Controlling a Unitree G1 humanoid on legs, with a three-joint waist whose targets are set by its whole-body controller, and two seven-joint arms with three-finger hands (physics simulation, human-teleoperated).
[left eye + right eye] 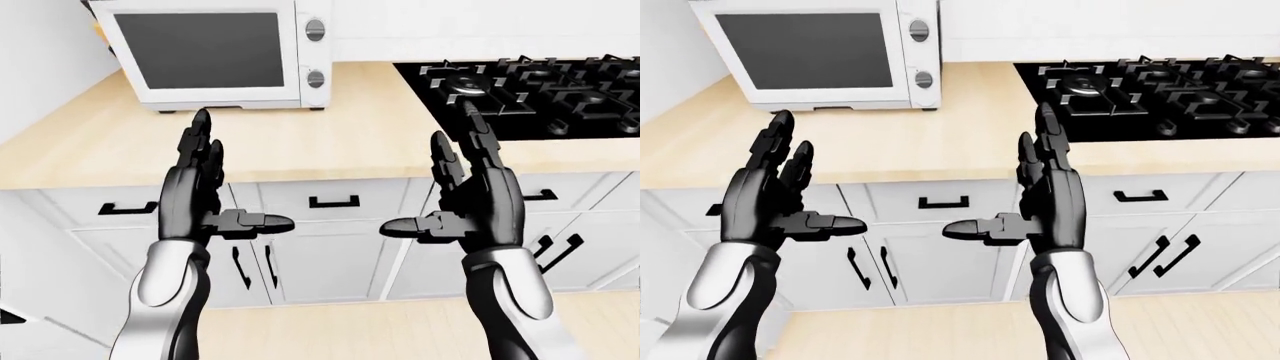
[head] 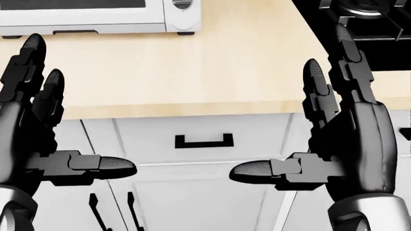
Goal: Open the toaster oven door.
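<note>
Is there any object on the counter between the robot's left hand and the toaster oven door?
Nothing visible. In the left-eye view only bare wooden counter lies between the open left hand and the closed toaster oven door. The stove sits off to the right, out of the way.

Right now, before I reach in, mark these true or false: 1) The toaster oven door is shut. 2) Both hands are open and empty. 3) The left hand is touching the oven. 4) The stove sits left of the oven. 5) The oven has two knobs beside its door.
1) True: the toaster oven has its door flat against its face.
2) True: the left hand and the right hand are spread with nothing in them.
3) False: in the left-eye view the left hand is held up below the oven, over the counter, with no visible contact.
4) False: the stove lies right of the oven.
5) True: two knobs stand one above the other, right of the door.
</note>
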